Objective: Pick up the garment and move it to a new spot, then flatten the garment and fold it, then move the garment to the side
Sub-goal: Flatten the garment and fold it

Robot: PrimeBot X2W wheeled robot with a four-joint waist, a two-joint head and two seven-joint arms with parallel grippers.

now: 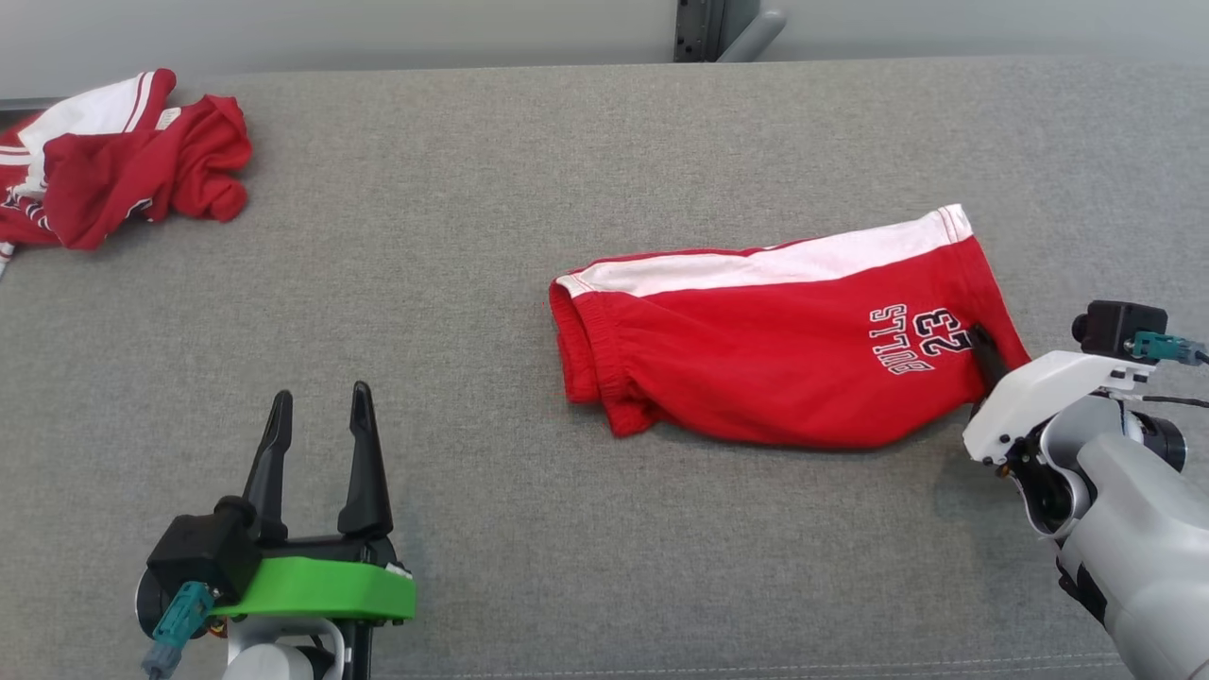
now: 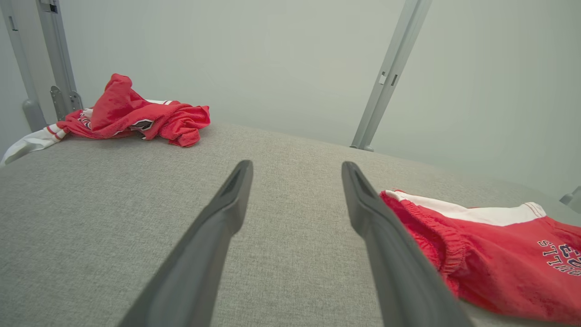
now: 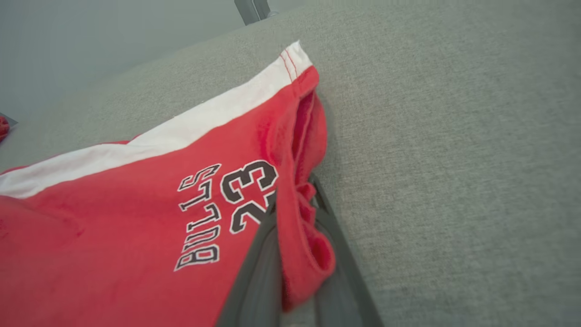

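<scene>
- Fingers (image 3: 256, 277) of the right gripper (image 1: 988, 363), long and dark, pressed together on a bunched fold of hem at the right end of the red shorts (image 1: 774, 359); red cloth squeezed between the two fingers and spilling over them in the right wrist view.
- Red shorts lying on the grey fabric surface (image 1: 472, 283), right of centre and about midway between the near and far edges.
- Elastic waistband at the left end, leg opening at the right end, gripped hem at the near right corner.
- Broad white stripe along the far edge of the shorts, running from the waistband to the right hem.
- Dark print "BULLS 23" close to the right end, just left of the gripped fold, sideways from the head camera.
- Cloth mostly flat, with soft wrinkles near the waistband and a raised fold at the grip.
- White and grey right forearm reaching in from the near right corner.
- Left gripper (image 1: 321, 392) at the near left, on a green and black mount, fingers spread wide, pointing toward the far side, holding nothing, well apart from the shorts.
- Second red and white garment (image 1: 123, 161) crumpled in a heap at the far left corner of the surface.
- Grey metal post (image 1: 704, 28) beyond the far edge, against a pale wall (image 1: 378, 28).
</scene>
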